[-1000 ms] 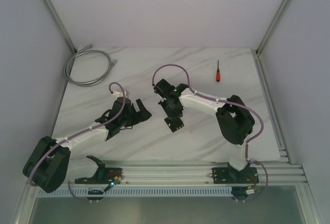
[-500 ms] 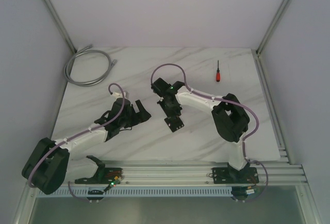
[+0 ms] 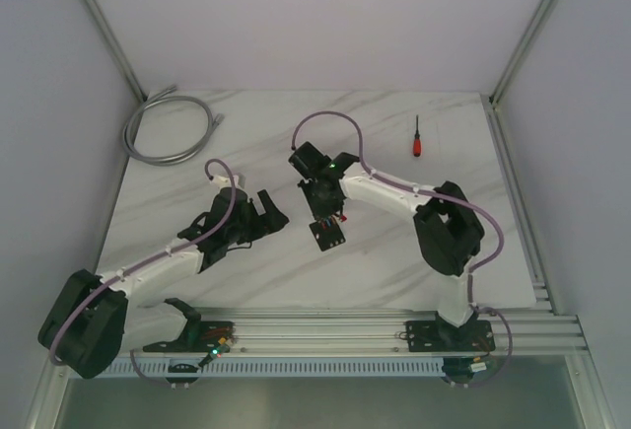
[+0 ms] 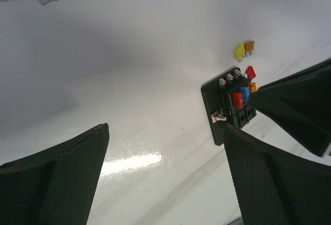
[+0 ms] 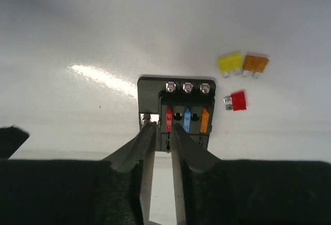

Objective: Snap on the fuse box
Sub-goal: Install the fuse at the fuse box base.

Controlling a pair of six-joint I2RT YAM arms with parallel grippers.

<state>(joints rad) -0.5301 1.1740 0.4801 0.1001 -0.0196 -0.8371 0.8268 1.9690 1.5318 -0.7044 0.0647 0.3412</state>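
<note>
The small flat black plastic fuse box (image 3: 327, 233) lies flat on the white marbled table (image 3: 256, 133), near its middle, with red, blue and orange seated fuses (image 5: 186, 120) in its slots. The right pincer (image 5: 161, 126) hangs over one edge of the box, its fingers a narrow crack apart with bare table showing between them, pinching nothing. Half a second ago the top view showed the box as plain black under that pincer; now the colours show. The left pincer (image 4: 166, 132) stays spread wide just left of the box. A loose yellow fuse (image 5: 230, 62), an orange fuse (image 5: 255, 62) and a red fuse (image 5: 235, 101) lie beside the box.

Left hand (image 3: 266, 210) spread wide, right hand (image 5: 161, 130) barely parted
</note>
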